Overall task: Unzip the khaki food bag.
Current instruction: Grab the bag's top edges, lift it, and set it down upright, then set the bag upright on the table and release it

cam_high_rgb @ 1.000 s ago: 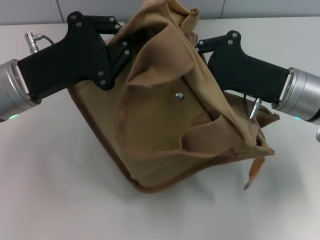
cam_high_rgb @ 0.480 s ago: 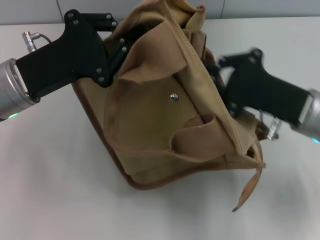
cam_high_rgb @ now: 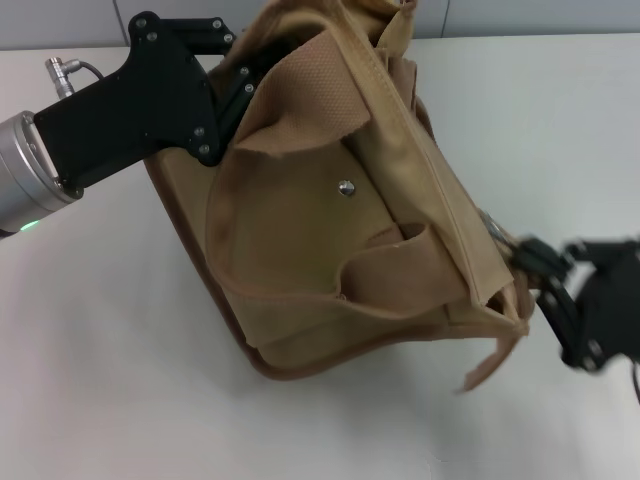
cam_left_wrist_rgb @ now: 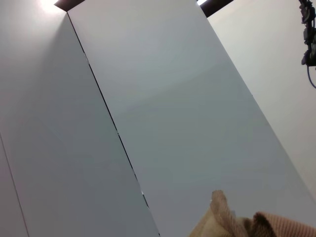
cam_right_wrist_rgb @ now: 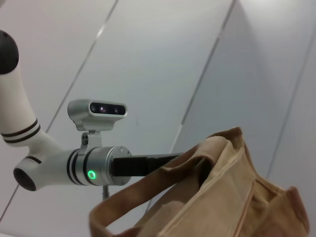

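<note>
The right claw pinches the zipper pull at the near corner of the khaki food bag — the tilted bag may drag along if the left claw, its grip hidden beyond it, slips.

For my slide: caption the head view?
Left gripper holds the khaki bag at its top; right gripper at its zipper end.

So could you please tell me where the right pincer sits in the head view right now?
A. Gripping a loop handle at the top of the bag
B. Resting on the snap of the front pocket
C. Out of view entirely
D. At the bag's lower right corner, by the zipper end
D: the right pincer sits at the lower right corner of the khaki food bag, where the zipper line ends.
</note>
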{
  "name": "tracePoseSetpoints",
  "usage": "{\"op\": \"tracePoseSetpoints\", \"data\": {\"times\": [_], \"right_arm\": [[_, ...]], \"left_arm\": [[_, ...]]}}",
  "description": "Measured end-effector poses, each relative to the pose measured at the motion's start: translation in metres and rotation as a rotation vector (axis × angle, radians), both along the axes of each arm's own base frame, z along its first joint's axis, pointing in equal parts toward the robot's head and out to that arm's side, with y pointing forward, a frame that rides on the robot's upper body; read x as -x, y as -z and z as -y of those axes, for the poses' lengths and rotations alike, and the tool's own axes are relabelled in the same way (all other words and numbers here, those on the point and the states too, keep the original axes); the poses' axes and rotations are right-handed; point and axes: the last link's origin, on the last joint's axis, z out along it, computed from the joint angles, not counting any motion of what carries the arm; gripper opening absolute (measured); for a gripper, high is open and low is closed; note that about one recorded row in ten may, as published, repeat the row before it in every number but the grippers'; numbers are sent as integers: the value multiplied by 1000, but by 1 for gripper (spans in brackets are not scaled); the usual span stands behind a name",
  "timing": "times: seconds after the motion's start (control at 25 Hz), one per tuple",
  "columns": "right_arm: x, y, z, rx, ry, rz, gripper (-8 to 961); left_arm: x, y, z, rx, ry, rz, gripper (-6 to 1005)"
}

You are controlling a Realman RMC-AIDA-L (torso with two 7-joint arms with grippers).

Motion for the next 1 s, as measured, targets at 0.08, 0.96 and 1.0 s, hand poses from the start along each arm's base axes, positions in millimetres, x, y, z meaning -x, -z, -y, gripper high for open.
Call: {"op": "tracePoseSetpoints", "data": {"times": [0.08,0.96,1.0], "right_arm": [[-7,-1,15,2,31,-10,-1],[-32,-22,43,-62,250,-162,251],[-34,-23,43,-66,259,-159,271]], "left_arm": [[0,0,0,0,-3,0,77],[-1,1,0,7,-1,7,78],[-1,1,0,7,-1,7,78]]}}
